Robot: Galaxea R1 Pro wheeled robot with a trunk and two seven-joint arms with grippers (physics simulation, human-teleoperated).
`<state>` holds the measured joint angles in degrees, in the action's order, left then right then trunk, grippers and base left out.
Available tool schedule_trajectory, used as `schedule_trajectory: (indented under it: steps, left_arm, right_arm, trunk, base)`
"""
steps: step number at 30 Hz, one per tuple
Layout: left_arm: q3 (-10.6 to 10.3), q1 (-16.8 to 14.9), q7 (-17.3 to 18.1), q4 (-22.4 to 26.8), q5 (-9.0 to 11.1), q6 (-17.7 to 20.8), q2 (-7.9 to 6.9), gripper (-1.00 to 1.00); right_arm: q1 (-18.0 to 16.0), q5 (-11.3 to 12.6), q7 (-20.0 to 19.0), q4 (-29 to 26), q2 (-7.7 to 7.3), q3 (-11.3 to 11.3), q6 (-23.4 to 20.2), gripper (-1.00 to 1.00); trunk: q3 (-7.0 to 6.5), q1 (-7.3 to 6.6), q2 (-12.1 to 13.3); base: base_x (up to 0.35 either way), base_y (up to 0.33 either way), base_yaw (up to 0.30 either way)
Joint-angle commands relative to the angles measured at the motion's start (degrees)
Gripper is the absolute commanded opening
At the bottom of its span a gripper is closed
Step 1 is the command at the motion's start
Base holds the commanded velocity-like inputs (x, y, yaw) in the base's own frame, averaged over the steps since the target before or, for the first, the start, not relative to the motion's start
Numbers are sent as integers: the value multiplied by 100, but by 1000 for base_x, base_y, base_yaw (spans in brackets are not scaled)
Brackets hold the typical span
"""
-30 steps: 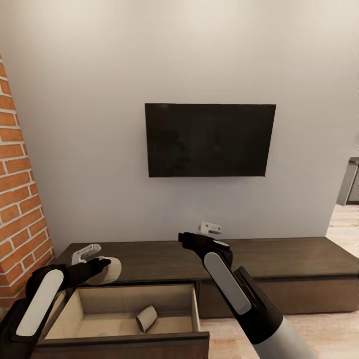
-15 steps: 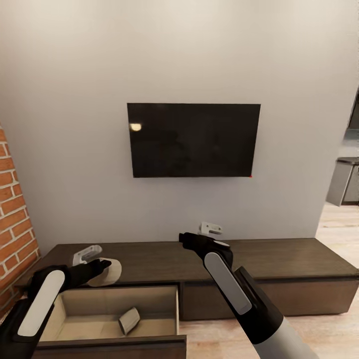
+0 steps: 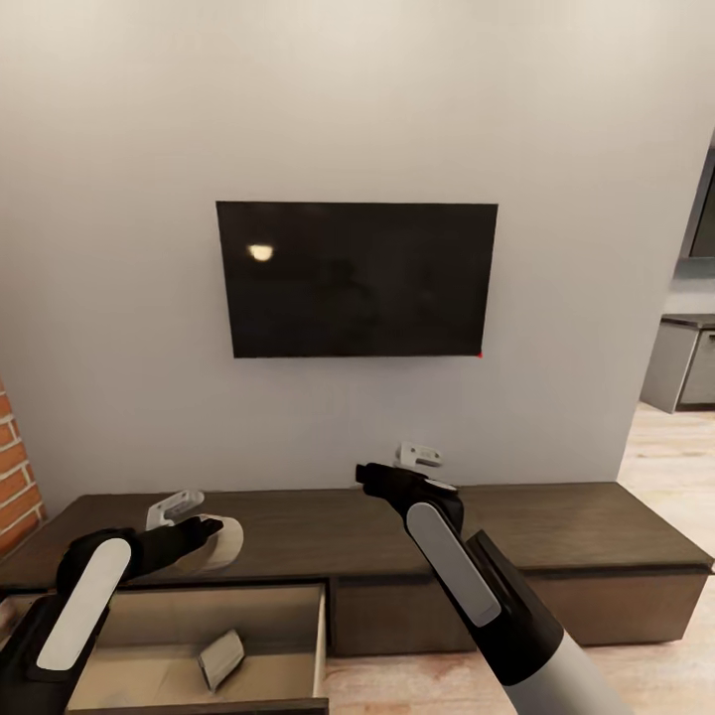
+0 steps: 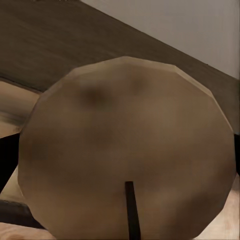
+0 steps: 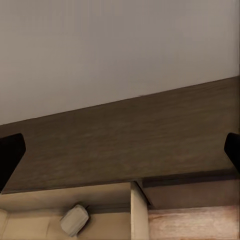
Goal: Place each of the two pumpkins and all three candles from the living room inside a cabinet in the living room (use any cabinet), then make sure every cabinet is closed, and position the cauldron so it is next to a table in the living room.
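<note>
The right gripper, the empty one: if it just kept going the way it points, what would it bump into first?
Probably the dark top of the cabinet, near its back edge by the wall. The right gripper looks along that surface, so depth is uncertain.

The candle [image 4: 127, 150] in the left gripper [image 3: 214, 531] hides that gripper's fingers. The open drawer [image 3: 189, 645] of the cabinet [image 3: 556, 536] is cut off by the head view's lower edge. Only the right gripper's dark fingertips [image 5: 10, 155] reach into the wrist view's sides.
</note>
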<state>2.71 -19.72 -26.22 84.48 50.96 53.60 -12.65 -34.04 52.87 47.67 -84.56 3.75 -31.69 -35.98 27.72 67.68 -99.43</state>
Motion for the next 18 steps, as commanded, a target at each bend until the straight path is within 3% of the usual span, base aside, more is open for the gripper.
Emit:
schedule_trajectory:
  steps: [1,13,18]
  left_arm:
    - [1,-6,-53,7,79,10,0,-100]
    - [1,-6,-12,7,89,-12,0,-100]
    - [1,-6,-7,7,90,-16,0,-100]
  right_arm:
    - [-6,40,49,-4,4,-4,-15,100]
    - [-6,40,49,-1,-5,-4,-15,100]
    - [-6,45,49,-5,-6,-4,-15,100]
  trunk:
    - [7,2,-3]
    - [7,2,-3]
    - [97,112,-204]
  base:
    - [221,-201,0]
    - [31,-29,0]
    - [0,0,0]
